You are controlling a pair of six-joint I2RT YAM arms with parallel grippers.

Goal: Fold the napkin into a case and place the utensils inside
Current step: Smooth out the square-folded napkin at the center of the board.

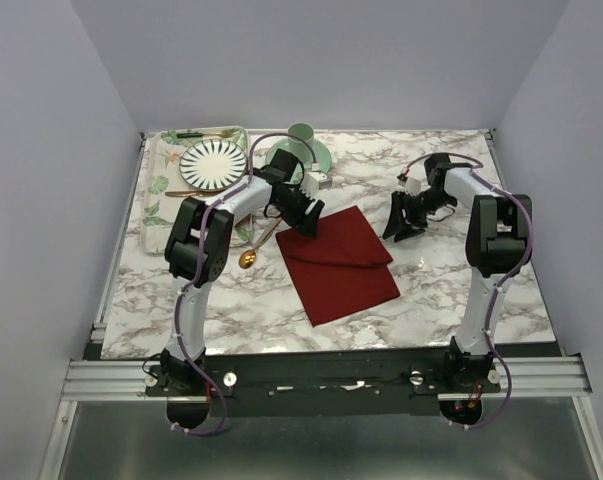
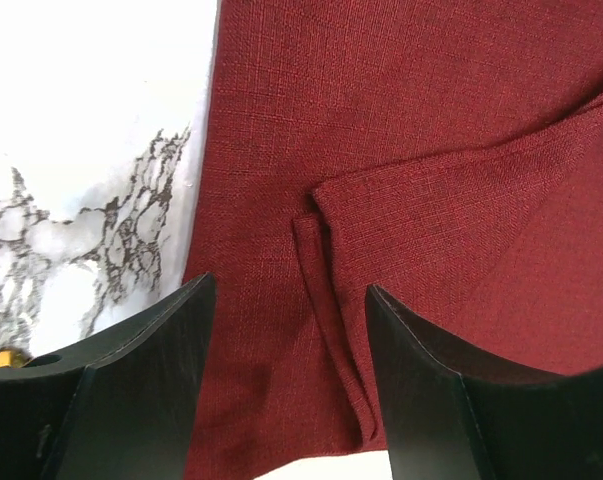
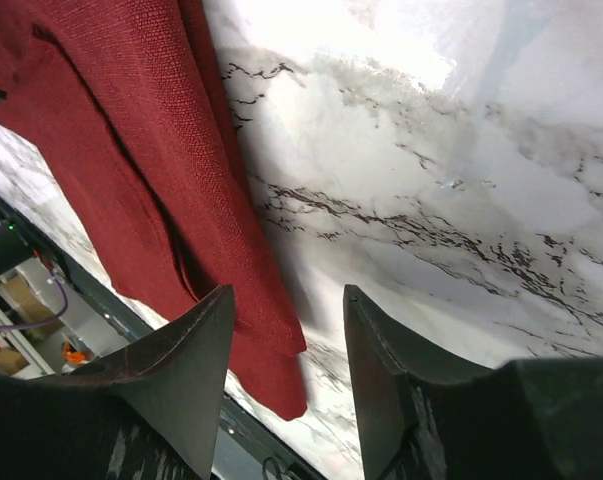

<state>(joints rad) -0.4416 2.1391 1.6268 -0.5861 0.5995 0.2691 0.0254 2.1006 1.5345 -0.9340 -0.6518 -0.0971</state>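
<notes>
The dark red napkin (image 1: 339,262) lies in the middle of the marble table, folded over itself, with an upper layer lying across the lower one. My left gripper (image 1: 306,222) hovers over its far left corner. In the left wrist view it (image 2: 286,300) stands open above a creased flap of the napkin (image 2: 401,150), gripping nothing. My right gripper (image 1: 399,225) is just off the napkin's right corner. In the right wrist view it (image 3: 287,292) is open, with the napkin's edge (image 3: 111,150) beside its left finger. A gold spoon (image 1: 251,255) lies left of the cloth.
A leaf-print tray (image 1: 159,185) at the back left holds a striped plate (image 1: 213,163), a green-handled utensil (image 1: 201,133) and a thin brown-gold utensil (image 1: 186,193). A green cup on a saucer (image 1: 301,150) stands behind the left gripper. Bare marble (image 1: 451,280) lies to the right.
</notes>
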